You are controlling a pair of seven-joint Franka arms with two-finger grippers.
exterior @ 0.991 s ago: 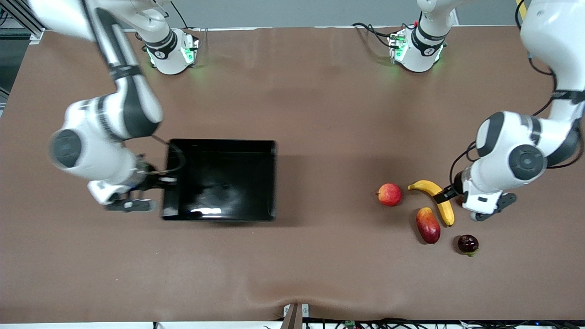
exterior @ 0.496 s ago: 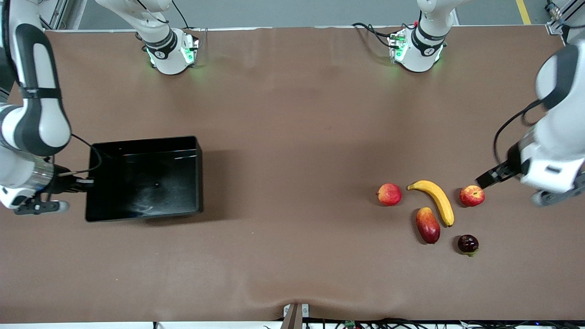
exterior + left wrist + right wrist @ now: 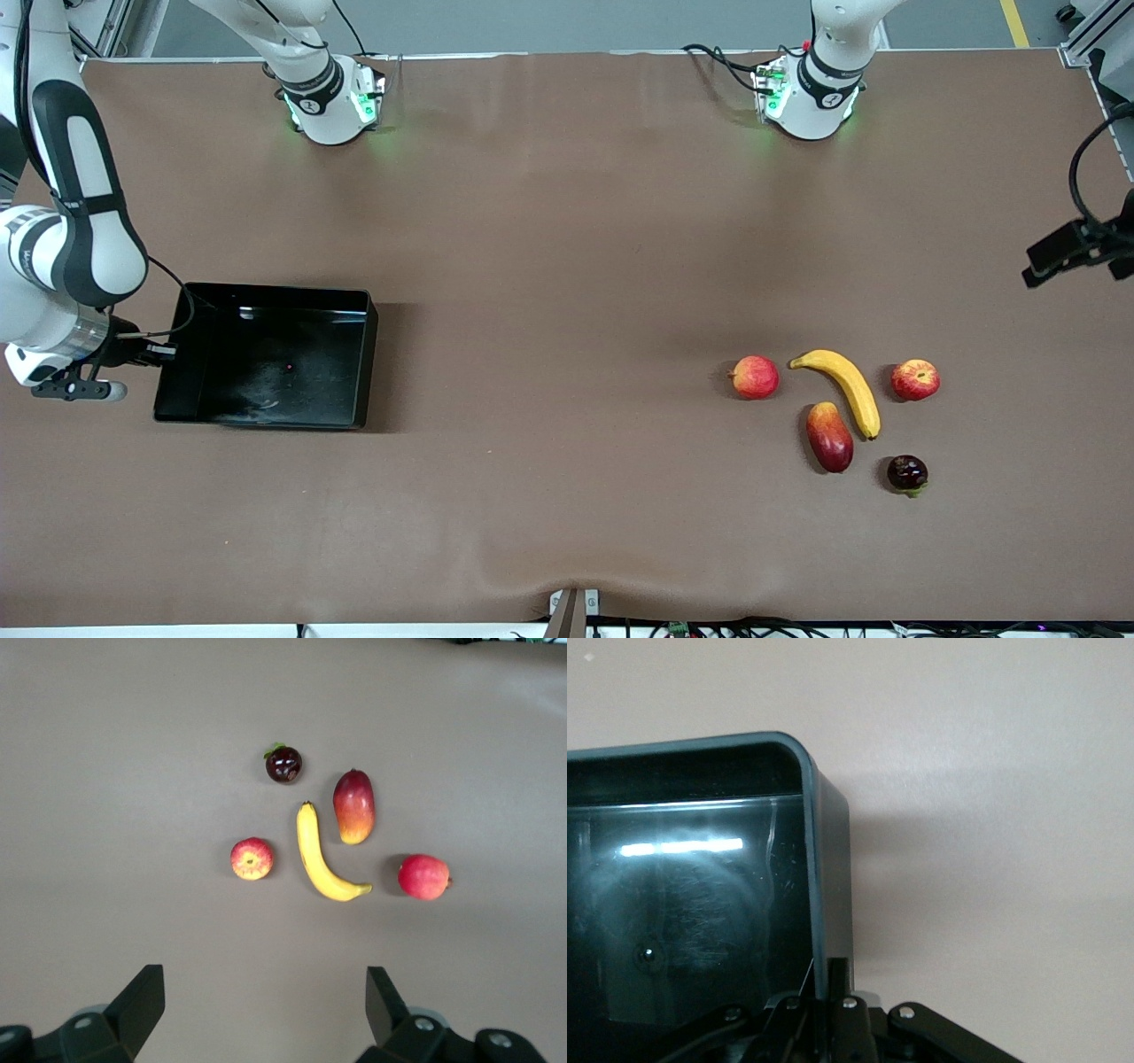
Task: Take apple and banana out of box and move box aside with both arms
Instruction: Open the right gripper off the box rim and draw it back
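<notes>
R pincer (image 3: 164, 353) clamps box (image 3: 266, 390) rim; L pincer (image 3: 266, 1010) above fruits

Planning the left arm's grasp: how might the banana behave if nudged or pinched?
The banana lies flat on its curved side, so a nudge would probably spin it rather than roll it. Its skin looks smooth and may slip. It nearly touches the mango, which could get bumped.
</notes>
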